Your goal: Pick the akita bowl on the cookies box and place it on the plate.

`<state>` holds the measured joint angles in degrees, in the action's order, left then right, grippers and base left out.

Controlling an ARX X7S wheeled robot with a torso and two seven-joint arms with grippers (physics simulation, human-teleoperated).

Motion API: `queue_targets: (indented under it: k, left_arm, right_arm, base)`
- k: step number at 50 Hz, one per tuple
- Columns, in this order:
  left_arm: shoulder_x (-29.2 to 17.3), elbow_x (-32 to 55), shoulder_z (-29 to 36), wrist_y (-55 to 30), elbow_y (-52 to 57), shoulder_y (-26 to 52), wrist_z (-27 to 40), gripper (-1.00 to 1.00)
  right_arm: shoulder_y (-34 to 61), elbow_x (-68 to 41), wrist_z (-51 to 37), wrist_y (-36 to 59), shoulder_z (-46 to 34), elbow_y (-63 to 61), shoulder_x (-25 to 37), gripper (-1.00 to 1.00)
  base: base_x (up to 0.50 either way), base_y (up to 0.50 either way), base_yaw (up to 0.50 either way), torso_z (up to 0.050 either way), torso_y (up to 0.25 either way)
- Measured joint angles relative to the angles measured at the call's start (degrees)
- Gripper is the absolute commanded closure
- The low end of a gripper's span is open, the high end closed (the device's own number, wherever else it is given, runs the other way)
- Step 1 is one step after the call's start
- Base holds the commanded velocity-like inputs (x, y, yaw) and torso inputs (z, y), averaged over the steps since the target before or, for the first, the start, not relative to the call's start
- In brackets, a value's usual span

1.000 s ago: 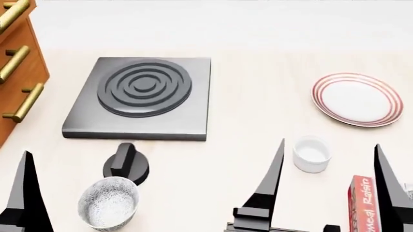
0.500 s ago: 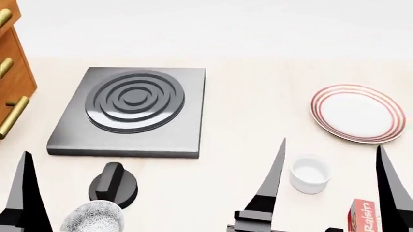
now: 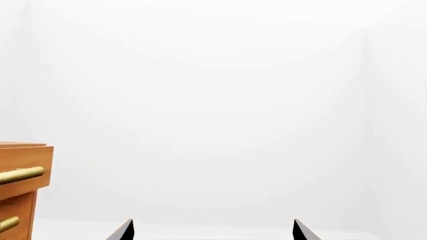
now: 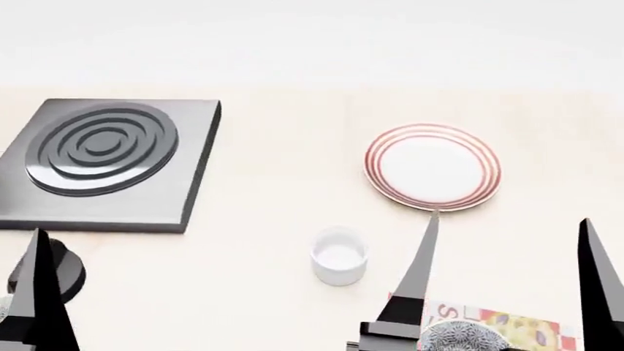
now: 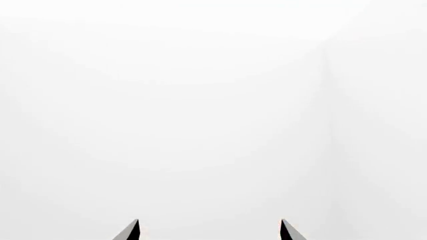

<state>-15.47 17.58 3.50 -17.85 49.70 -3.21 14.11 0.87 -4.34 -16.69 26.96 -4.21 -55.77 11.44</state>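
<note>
The akita bowl [image 4: 464, 338] shows only its speckled rim at the bottom edge of the head view, resting on the cookies box [image 4: 522, 326], a many-coloured carton also cut off by that edge. The plate [image 4: 432, 167], white with red rings, lies on the table beyond them. My right gripper [image 4: 509, 219] stands open above the box, its two dark fingers either side of the bowl, and its wrist view shows the right gripper [image 5: 209, 230] against blank white. My left gripper [image 3: 212, 231] is open and holds nothing. One of its fingers [image 4: 39, 292] shows at the lower left.
A dark stove plate [image 4: 102, 161] with a ringed burner sits at the left, with its black knob [image 4: 66, 269] in front, partly behind my left finger. A small plain white cup [image 4: 340, 256] stands between stove and box. A wooden drawer unit [image 3: 20, 190] with brass handles appears in the left wrist view.
The head view has swung to the right: stove, cup and plate slid left in the picture. The cookies box with its bowl came in at the bottom, and the other speckled bowl left the view.
</note>
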Motion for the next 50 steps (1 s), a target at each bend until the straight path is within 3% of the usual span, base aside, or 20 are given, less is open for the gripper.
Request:
queue_targets:
  k: [19, 31, 44, 50]
  left_arm:
    - [-0.9, 0.6, 0.6, 0.6, -0.4, 0.0, 1.0, -1.00]
    - [-1.5, 1.2, 0.8, 0.7, -0.6, 0.1, 1.4, -1.00]
    - [-2.1, 1.7, 1.0, 1.0, -0.6, 0.1, 1.8, -1.00]
    - [-2.4, 1.8, 1.2, 1.1, -0.5, 0.1, 2.1, -1.00]
  right_arm:
    - [0.2, -0.4, -1.1, 0.3, -0.8, 0.1, 1.0, -1.00]
    - [1.3, -0.1, -1.8, 3.4, -1.9, 0.2, 1.9, -1.00]
    - [1.7, 0.1, -2.2, 4.1, -3.0, 0.0, 2.9, -1.00]
    - [1.8, -0.1, -2.5, 4.5, -3.0, 0.0, 3.1, -1.00]
  base:
    - [-0.02, -0.50, 0.00, 0.000, 0.000]
    - [0.02, 0.00, 0.00, 0.000, 0.000]
    - [0.50, 0.00, 0.00, 0.000, 0.000]
    - [0.04, 0.00, 0.00, 0.015, 0.000]
